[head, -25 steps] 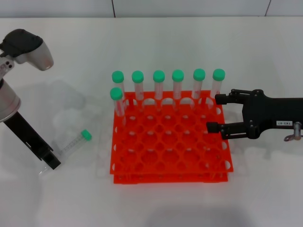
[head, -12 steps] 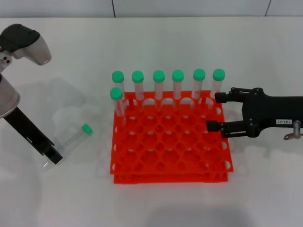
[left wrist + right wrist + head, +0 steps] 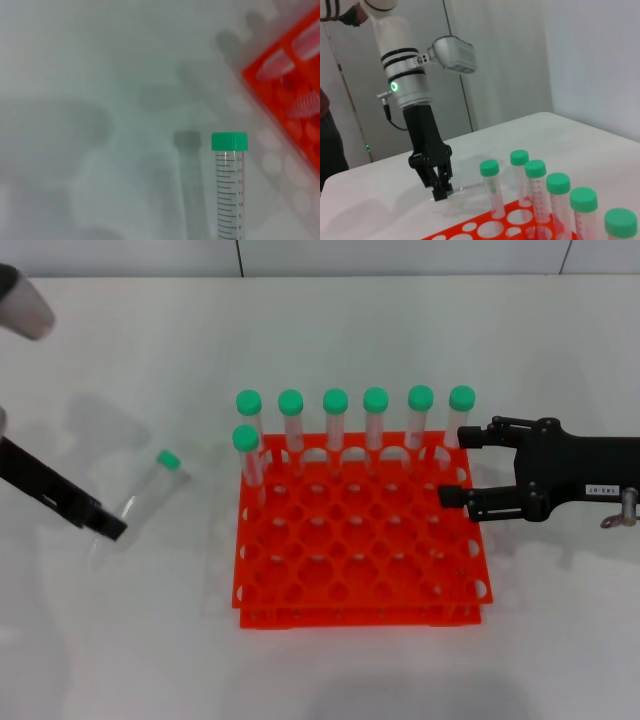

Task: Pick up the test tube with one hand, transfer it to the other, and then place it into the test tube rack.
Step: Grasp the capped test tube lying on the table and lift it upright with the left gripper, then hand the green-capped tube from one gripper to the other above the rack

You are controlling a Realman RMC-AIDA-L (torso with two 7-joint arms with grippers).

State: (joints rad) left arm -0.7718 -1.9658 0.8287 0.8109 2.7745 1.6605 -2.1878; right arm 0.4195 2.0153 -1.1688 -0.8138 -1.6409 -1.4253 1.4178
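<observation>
Printed graduations run down the test tube [image 3: 229,192] in the left wrist view, black tick marks with small numerals beside them: 14, 13, 12, 11, 10, 9 and 8 read off from just under the green cap downward. Over in the head view, the right gripper [image 3: 455,466] carries a small white label [image 3: 598,491] on its black body, with dark characters on it, too small to make out. Nothing else legible shows anywhere.
</observation>
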